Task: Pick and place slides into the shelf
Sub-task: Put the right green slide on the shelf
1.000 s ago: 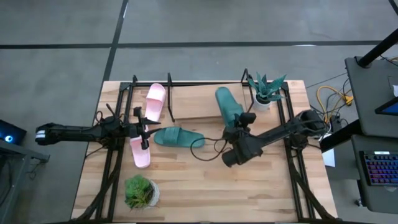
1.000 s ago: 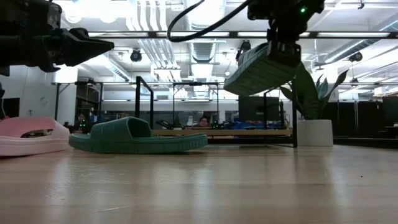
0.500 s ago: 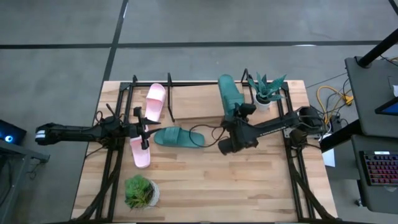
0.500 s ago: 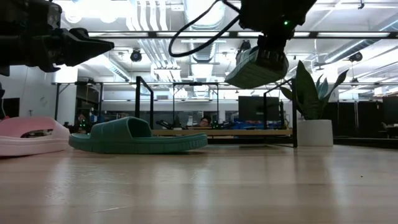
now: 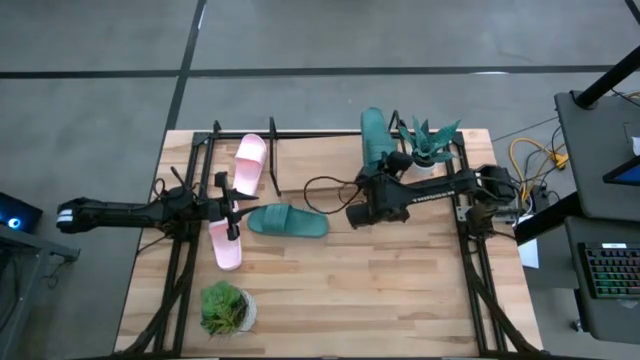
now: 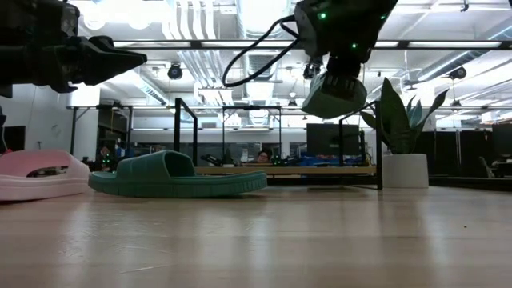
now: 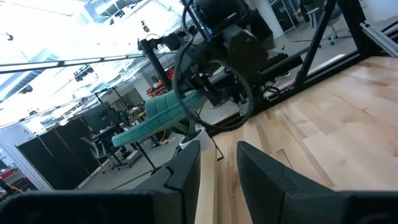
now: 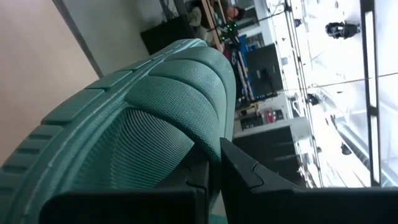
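Note:
My right gripper (image 5: 388, 172) is shut on a dark teal slide (image 5: 374, 138) and holds it in the air over the right part of the shelf (image 5: 300, 172), a rack of black rods with a pale wood board. The low view shows this slide (image 6: 336, 92) well above the table. A second teal slide (image 5: 288, 220) lies sole-down on the table. One pink slide (image 5: 248, 163) lies on the table left of the shelf, another pink slide (image 5: 225, 245) on the table. My left gripper (image 5: 232, 208) hovers open above that pink slide. My right gripper pinches the teal slide at its near end (image 8: 208, 134) between the two fingers, with the strap facing the wrist camera. The slide is lifted clear and reaches from the fingers toward the table's far edge.
A potted plant (image 5: 430, 143) stands just right of the held slide at the shelf's right end. Another plant (image 5: 226, 308) is near the table's near-left corner. Black arm-mount frames (image 5: 470, 250) run along both sides. A cable loop (image 5: 322, 186) hangs by the right arm.
My right gripper has moved toward the table's far edge and turned, carrying the teal slide with it. The slide has swung from a slant toward the far left until it runs straight toward the far edge, over the shelf's right end.

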Action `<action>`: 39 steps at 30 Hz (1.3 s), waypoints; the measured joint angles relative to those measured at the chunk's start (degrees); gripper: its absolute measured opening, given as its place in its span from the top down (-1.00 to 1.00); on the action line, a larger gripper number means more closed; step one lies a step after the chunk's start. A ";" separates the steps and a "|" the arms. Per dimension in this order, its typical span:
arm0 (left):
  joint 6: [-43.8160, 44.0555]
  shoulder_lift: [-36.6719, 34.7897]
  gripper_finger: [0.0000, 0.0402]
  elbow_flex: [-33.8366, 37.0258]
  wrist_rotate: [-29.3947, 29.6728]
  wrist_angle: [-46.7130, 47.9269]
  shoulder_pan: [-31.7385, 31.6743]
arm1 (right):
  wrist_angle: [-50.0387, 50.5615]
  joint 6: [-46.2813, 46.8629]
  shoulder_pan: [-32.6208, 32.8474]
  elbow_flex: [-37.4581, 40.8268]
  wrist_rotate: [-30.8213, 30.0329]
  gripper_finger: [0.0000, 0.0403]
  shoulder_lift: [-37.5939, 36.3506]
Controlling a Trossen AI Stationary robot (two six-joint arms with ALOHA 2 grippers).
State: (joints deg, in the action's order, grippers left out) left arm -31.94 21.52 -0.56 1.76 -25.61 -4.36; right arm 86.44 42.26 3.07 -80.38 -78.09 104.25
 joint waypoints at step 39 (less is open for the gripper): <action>-0.01 0.09 0.55 0.00 0.12 0.00 0.00 | -18.26 -20.47 -7.66 6.69 -2.38 0.94 5.95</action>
State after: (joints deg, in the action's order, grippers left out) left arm -31.96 21.61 -0.56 1.88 -25.60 -4.36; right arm 68.18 21.80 -4.59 -73.69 -80.47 110.20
